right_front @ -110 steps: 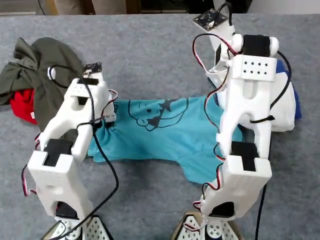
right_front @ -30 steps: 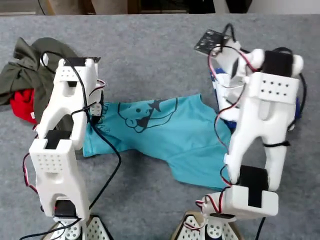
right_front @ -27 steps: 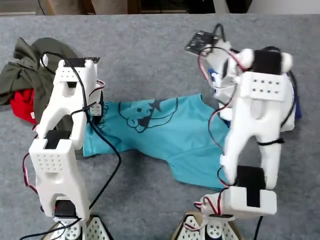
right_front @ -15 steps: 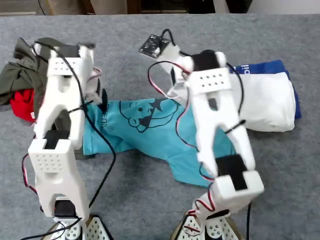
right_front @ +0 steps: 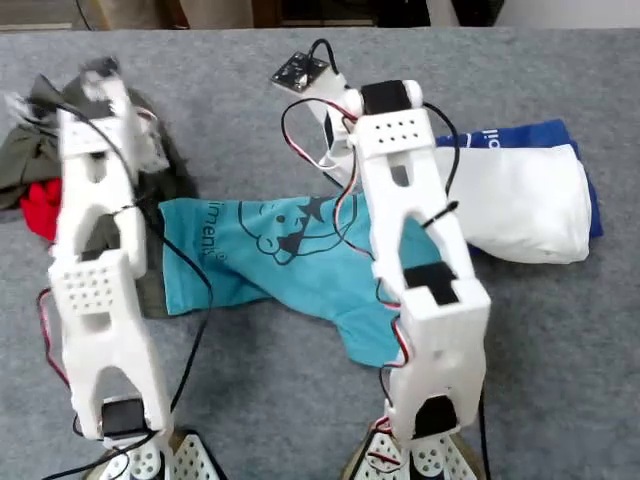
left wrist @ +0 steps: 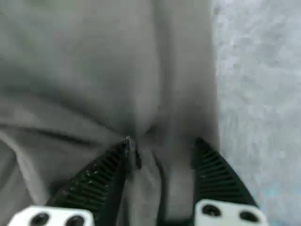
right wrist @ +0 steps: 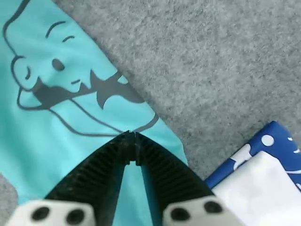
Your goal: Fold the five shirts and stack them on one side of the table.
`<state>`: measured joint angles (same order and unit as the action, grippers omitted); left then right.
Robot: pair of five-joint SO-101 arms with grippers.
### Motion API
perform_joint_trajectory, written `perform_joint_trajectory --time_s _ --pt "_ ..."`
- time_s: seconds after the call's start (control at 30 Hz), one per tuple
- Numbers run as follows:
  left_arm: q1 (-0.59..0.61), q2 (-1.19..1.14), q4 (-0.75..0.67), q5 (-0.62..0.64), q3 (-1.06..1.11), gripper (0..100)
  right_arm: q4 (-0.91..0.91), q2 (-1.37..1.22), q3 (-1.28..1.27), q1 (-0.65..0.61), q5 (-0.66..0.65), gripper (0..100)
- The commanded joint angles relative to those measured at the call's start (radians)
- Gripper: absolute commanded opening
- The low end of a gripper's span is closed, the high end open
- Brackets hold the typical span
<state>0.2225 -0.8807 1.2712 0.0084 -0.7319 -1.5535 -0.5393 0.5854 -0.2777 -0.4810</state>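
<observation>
A teal shirt (right_front: 290, 250) with a cartoon print lies spread in the middle of the table. My right gripper (right wrist: 131, 137) hangs just over the teal shirt (right wrist: 56, 117) near its far edge, jaws shut, with no cloth visibly between them. In the high view my right gripper (right_front: 338, 180) sits at that edge. My left gripper (left wrist: 163, 143) is open, low over the crumpled olive shirt (left wrist: 94, 70). The high view puts my left gripper (right_front: 150, 155) at the far left above the olive shirt (right_front: 40, 140), with a red shirt (right_front: 35, 205) beside it.
A folded white shirt (right_front: 520, 200) lies on a folded blue shirt (right_front: 520, 135) at the right side of the grey table (right_front: 250, 400). The blue shirt's corner (right wrist: 263, 150) lies close to my right gripper. Both arm bases stand at the near edge.
My right arm swung left from the folded stack to the teal shirt's far edge. My left arm moved off the teal shirt's left end, back and left over the olive shirt.
</observation>
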Motion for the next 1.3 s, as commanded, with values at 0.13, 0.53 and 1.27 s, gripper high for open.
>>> perform_joint_trajectory --time_s 0.13,0.53,1.27 --pt "0.212 -0.130 -0.020 0.003 -0.310 4 -0.074 -0.061 0.191 -0.007 0.015 0.3" --pt "0.420 -0.226 0.071 -0.275 -0.592 6 -0.074 -0.073 0.223 -0.008 0.014 0.3" --pt "0.012 0.748 0.402 -0.293 0.586 27 -0.230 0.450 -0.130 0.130 -0.002 0.3"
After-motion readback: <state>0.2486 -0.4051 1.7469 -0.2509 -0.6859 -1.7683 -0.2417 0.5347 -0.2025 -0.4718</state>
